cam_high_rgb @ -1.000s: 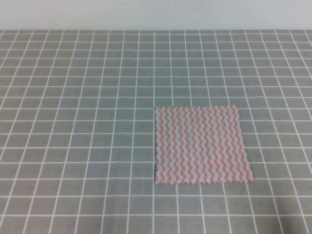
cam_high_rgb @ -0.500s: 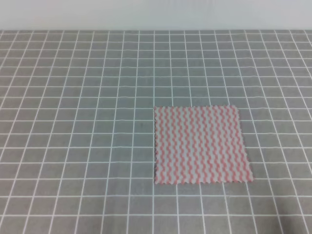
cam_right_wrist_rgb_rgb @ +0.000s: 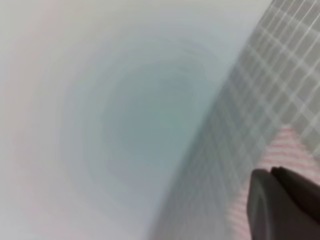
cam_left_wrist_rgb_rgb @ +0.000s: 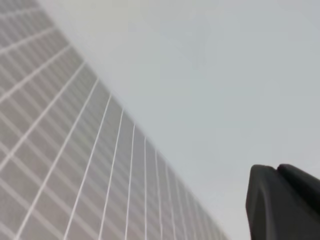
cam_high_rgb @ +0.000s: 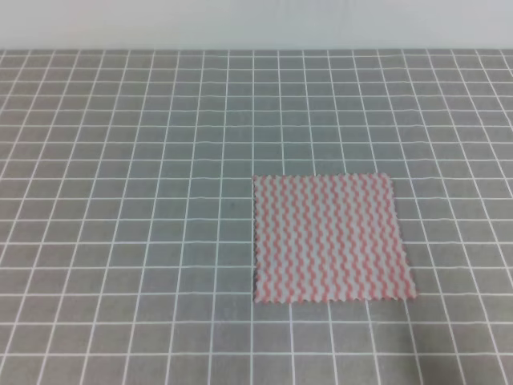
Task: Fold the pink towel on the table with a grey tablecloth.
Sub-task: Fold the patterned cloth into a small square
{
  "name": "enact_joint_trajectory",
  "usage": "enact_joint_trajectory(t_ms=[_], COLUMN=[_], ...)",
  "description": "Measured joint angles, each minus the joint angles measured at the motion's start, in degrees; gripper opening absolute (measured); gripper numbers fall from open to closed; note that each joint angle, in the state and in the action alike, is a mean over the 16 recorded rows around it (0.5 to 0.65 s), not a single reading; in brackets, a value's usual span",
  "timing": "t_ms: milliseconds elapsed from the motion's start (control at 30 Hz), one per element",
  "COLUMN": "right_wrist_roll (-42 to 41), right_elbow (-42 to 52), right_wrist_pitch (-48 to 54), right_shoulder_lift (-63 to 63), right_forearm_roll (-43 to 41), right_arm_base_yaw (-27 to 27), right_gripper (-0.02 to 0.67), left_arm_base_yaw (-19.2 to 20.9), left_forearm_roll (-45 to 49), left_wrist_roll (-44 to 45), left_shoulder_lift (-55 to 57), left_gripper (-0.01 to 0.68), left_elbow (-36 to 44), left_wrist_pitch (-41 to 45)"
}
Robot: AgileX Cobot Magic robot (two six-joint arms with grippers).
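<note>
The pink towel (cam_high_rgb: 330, 238) lies flat and unfolded on the table with a grey tablecloth (cam_high_rgb: 128, 200), right of centre and towards the front. It is roughly square, with pink-and-white wavy stripes. Neither gripper shows in the exterior high view. In the left wrist view only a dark part of my left gripper (cam_left_wrist_rgb_rgb: 282, 205) shows at the lower right, to the right of the gridded cloth (cam_left_wrist_rgb_rgb: 60, 165). In the right wrist view a dark part of my right gripper (cam_right_wrist_rgb_rgb: 282, 205) shows at the lower right, with a corner of the towel (cam_right_wrist_rgb_rgb: 295, 150) beside it. The tips of the jaws are in frame.
A pale plain wall (cam_high_rgb: 256, 24) runs along the table's far edge. The gridded cloth stretches to the left, right and front edges of the exterior high view.
</note>
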Motion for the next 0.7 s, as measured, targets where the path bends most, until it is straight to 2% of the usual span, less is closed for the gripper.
enact_joint_trajectory(t_ms=[133, 233, 500, 700], right_wrist_roll=[-1.6, -3.6, -10.3, -15.8], right_elbow=[0.0, -0.1, -0.3, -2.3], right_wrist_pitch=[-1.3, -1.2, 1.3, 5.3], right_shoulder_lift=[0.0, 0.1, 1.6, 8.1], right_forearm_roll=[11.9, 15.0, 10.2, 5.5], right_arm_base_yaw=[0.0, 0.0, 0.0, 0.0], right_gripper=[-0.018, -0.018, -0.018, -0.018], left_arm_base_yaw=[0.0, 0.0, 0.0, 0.0], left_forearm_roll=[-7.1, -8.7, -10.0, -9.7], left_wrist_roll=[-2.1, -0.5, 8.9, 21.1], left_shoulder_lift=[-0.1, -0.1, 3.4, 14.5], left_gripper=[-0.001, -0.001, -0.001, -0.001], left_elbow=[0.1, 0.1, -2.3, -10.3], left_wrist_pitch=[-4.5, -5.7, -1.1, 8.5])
